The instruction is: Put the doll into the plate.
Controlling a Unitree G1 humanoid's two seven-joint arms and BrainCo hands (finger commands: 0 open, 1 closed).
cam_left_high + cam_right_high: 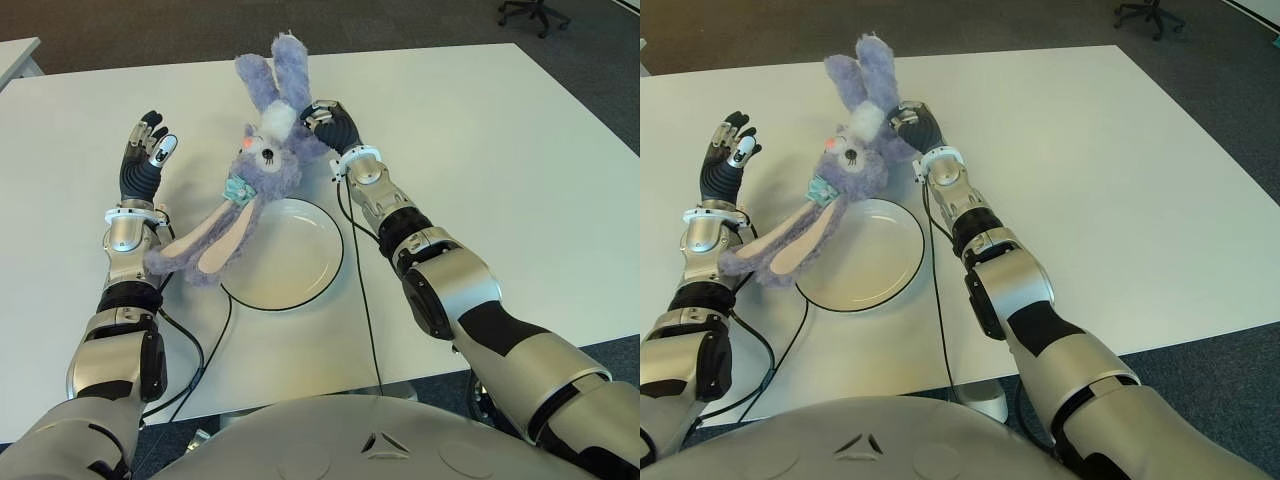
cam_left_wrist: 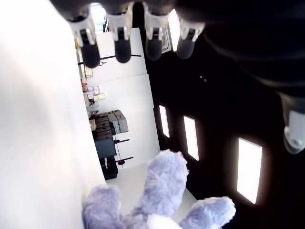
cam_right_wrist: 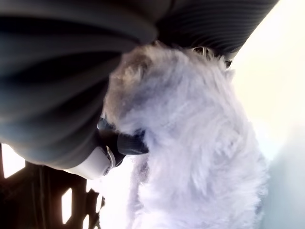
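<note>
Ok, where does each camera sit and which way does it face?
Left eye: head, looking down at table; both arms, doll, plate.
Right eye: same scene, shifted slightly.
Left wrist: on left arm, past open left hand; doll's fur shows.
Right wrist: on right arm, close on right hand gripping doll.
All four share the doll.

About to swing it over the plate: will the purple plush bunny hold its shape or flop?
Likely floppy: the purple plush bunny's long ears droop toward the white table while the right hand grips its body. Probably light, and its fuzzy fur should resist slipping.
</note>
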